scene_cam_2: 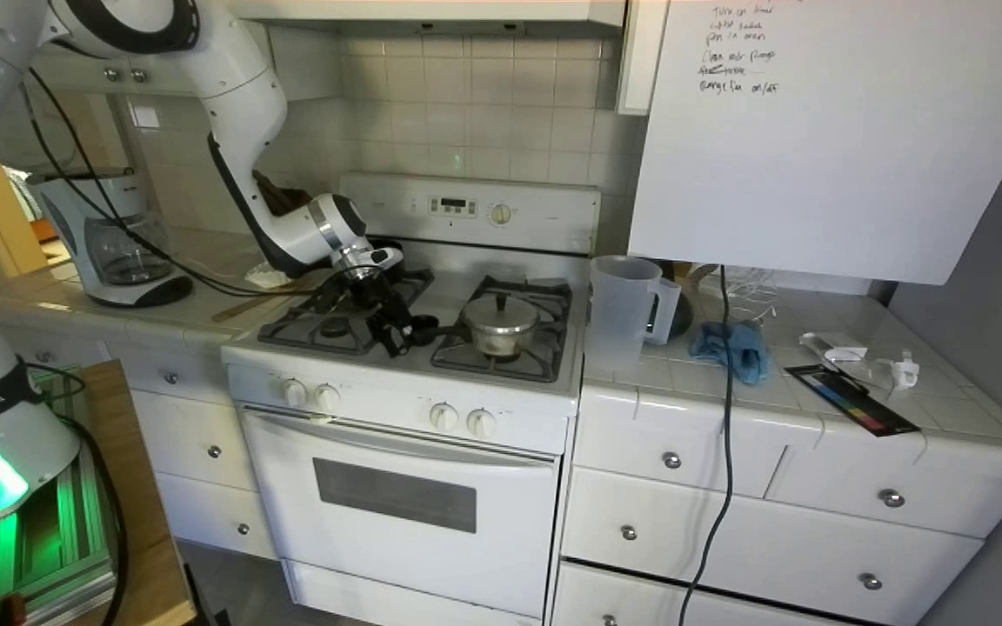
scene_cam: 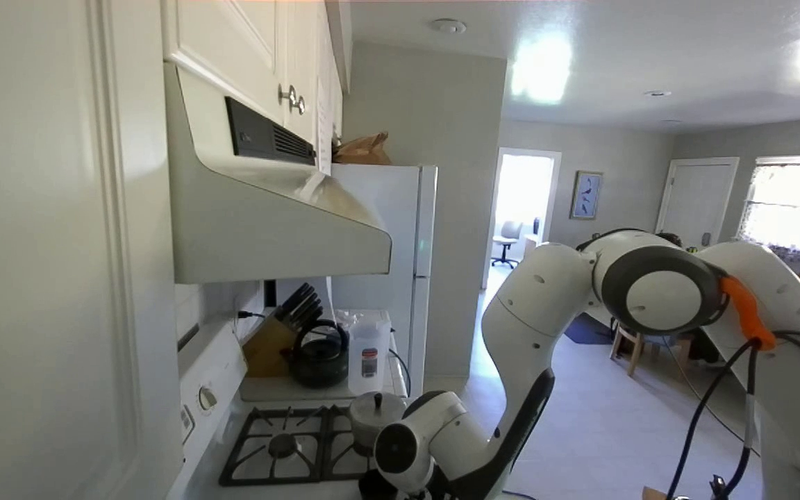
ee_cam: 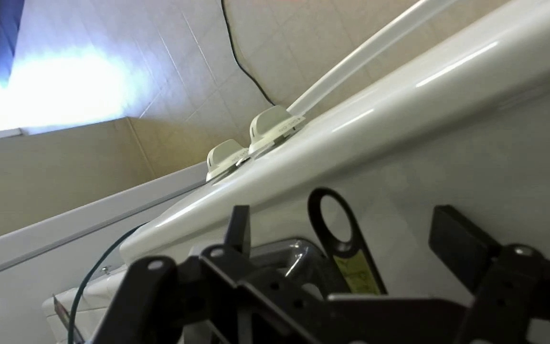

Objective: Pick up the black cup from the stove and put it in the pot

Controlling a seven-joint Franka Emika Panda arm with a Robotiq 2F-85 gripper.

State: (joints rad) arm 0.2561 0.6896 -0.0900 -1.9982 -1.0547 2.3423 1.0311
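The silvery-grey pot (scene_cam: pixel 371 418) stands lidded on a right-hand burner of the white stove (scene_cam_2: pixel 397 372); the pot also shows in an exterior view (scene_cam_2: pixel 501 332). My gripper (scene_cam_2: pixel 407 337) is low over the stove, left of the pot, near its handle. In the wrist view my gripper (ee_cam: pixel 344 217) is open and its fingers are wide apart. A black ring-ended handle (ee_cam: pixel 357 267) with a yellow label lies between and beyond them; where it joins is hidden. I cannot make out the black cup; a dark shape (scene_cam_2: pixel 424 328) by the gripper could be finger, handle or cup.
Black burner grates (scene_cam_2: pixel 336 329) cover both sides of the stove top. A clear pitcher (scene_cam_2: pixel 624 304) and a dark kettle (scene_cam: pixel 319 362) stand on the right counter. A range hood (scene_cam: pixel 282 229) hangs above. A coffee maker (scene_cam_2: pixel 101 235) stands left of the stove.
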